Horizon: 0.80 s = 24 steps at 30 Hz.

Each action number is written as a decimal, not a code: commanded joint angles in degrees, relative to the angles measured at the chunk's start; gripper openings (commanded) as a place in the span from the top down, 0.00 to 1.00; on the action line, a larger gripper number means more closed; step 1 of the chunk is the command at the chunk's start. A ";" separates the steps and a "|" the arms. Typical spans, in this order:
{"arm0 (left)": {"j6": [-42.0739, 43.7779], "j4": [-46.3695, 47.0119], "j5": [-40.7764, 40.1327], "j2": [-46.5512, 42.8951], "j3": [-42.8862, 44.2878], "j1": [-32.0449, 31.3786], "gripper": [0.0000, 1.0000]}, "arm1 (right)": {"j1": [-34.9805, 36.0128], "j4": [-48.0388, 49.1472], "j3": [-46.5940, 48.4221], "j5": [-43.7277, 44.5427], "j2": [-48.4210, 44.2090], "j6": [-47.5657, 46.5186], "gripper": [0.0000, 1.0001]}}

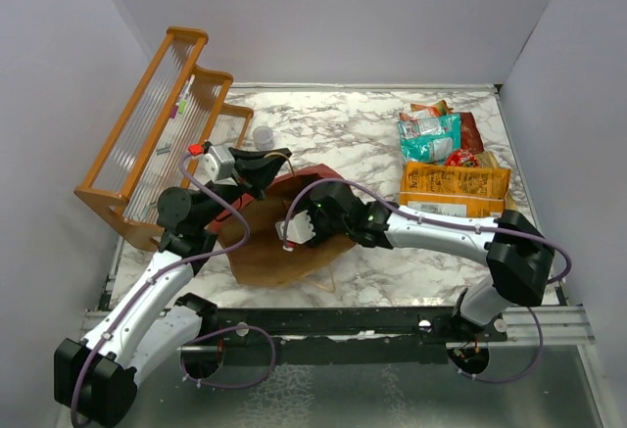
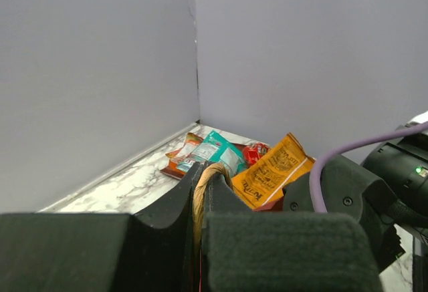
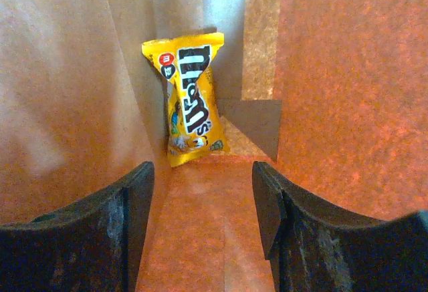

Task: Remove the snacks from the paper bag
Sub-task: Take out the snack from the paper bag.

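Observation:
The paper bag (image 1: 279,252) stands on the marble, brown with a dark red flap. My left gripper (image 1: 263,167) is shut on its twine handle (image 2: 211,173), holding the mouth up. My right gripper (image 1: 294,228) reaches into the bag's mouth. In the right wrist view its fingers (image 3: 137,192) stand open on the kraft interior (image 3: 73,98). A yellow M&M's packet (image 3: 192,101) lies ahead of them at the bag's far end, untouched. Other snacks lie at the back right: a teal packet (image 1: 428,137), a large orange-yellow chip bag (image 1: 456,189), a dark red bag (image 1: 471,128) and a small red packet (image 1: 460,159).
An orange wooden rack (image 1: 157,139) leans against the left wall. A small clear cup (image 1: 263,137) stands beside it. Grey walls close the table on three sides, and a black rail (image 1: 372,322) runs along the near edge.

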 commanded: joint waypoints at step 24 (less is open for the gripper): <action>-5.34 6.99 -1.33 2.68 0.56 0.19 1.00 | 3.48 -9.11 12.91 1.70 6.23 0.77 0.37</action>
